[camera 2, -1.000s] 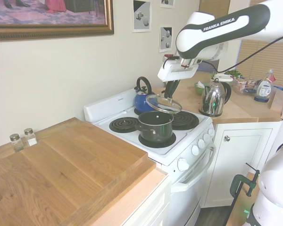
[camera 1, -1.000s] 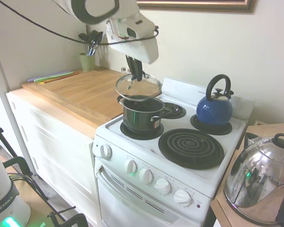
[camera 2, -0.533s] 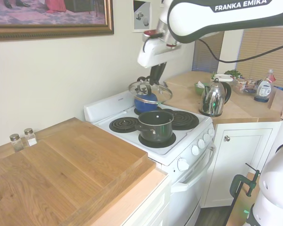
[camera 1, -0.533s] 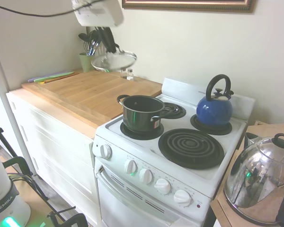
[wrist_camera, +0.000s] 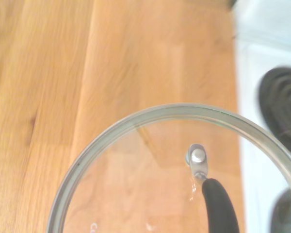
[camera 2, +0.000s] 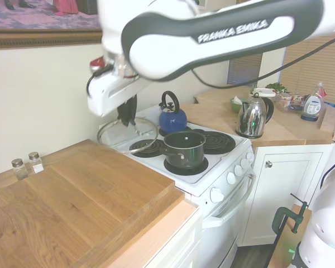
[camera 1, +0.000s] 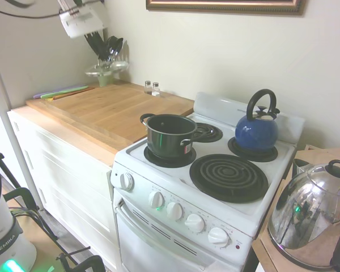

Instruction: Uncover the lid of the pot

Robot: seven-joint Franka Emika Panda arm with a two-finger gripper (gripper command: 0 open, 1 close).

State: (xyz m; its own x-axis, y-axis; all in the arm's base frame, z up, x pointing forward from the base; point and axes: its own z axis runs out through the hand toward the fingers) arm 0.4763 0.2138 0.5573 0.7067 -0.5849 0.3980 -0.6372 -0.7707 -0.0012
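The hand (camera 2: 128, 119) is pinching the lid (camera 2: 127, 135) by its black handle and holding it in the air, well clear of the pot (camera 2: 183, 148). In the second exterior view the lid is hanging above the seam where the wooden worktop (camera 2: 84, 201) meets the stove (camera 2: 212, 167), tilted a little. In the first exterior view the arm is mostly cut off by the top edge; only the white wrist block and the dark fingers (camera 1: 94, 44) are showing, and the lid (camera 1: 106, 69) is blurring into the cup of utensils (camera 1: 109, 50) behind it, so its rim is hard to trace there.

The pot (camera 1: 170, 135) is sitting open on the front burner nearest the worktop, its inside too dark to read. The blue kettle (camera 1: 256, 129) is resting on a back burner.

The wrist view is looking down through the glass lid (wrist_camera: 136, 184): the rim is running off the bottom edge and the handle (wrist_camera: 218, 206) is only partly showing.
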